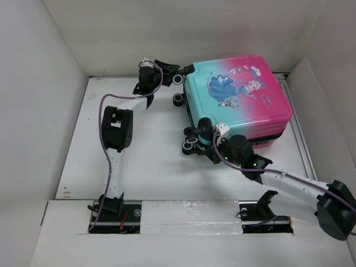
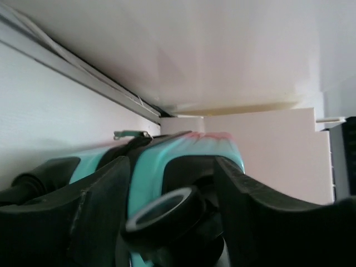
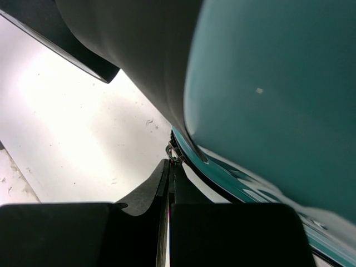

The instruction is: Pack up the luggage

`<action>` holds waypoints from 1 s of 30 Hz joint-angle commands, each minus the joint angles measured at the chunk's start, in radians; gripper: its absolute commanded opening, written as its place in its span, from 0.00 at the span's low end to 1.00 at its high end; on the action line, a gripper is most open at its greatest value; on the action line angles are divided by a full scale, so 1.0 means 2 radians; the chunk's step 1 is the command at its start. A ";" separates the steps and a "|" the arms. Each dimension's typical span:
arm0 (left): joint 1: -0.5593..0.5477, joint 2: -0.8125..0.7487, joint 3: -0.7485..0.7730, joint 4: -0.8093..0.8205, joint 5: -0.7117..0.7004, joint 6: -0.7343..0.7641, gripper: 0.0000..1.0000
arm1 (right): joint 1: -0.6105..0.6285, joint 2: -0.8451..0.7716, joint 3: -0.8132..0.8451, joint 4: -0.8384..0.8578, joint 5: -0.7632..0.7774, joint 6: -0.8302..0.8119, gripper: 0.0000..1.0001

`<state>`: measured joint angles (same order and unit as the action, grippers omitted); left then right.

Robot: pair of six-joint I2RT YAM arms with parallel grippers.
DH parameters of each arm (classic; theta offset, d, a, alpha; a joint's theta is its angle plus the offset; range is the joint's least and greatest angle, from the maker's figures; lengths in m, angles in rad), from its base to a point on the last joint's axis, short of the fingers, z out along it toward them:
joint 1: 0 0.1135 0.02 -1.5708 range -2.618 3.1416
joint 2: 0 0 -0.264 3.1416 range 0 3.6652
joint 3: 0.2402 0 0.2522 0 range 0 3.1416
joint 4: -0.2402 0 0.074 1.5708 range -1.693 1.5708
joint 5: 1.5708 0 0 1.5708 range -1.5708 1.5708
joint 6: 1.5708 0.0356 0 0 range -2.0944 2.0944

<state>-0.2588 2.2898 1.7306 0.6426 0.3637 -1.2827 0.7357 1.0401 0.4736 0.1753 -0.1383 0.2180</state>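
Left arm reaches to the far left corner of the luggage [image 1: 239, 94]. Left gripper [image 1: 172, 72] is spread, its fingers [image 2: 100, 211] straddling a black-and-white wheel [image 2: 164, 214]. The wheel sits close to one finger and a dark gap shows on the other side, so no firm clamp is confirmed. The luggage lies flat on the table [image 1: 144, 167], right of centre toward the back wall, print side up, shell closed with its turquoise end toward the arms. Right gripper [image 3: 168, 172] is at the near left corner, just beside the second pair of wheels [image 1: 192, 143]. Its fingers are pressed together, and a small metal zipper pull [image 3: 174, 158] sits at their very tips, apparently pinched. Nothing loose is visible outside the case. Judgement: packing proper looks done and the step in hand is zipping the shell shut, with the left arm placed to brace the case. The next move calls for drawing the pull along the seam line without losing the thin pinch. The left claw should close on or lean against the wheel so the case does not slide or swivel.
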 commanded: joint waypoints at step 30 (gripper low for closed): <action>-0.006 -0.011 -0.051 0.146 -0.011 -0.133 0.76 | 0.018 -0.041 -0.002 0.063 -0.053 0.013 0.00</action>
<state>-0.2733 2.2902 1.6108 0.8494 0.3580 -1.5215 0.7410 1.0054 0.4438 0.1856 -0.1463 0.2249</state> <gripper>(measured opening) 0.757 0.019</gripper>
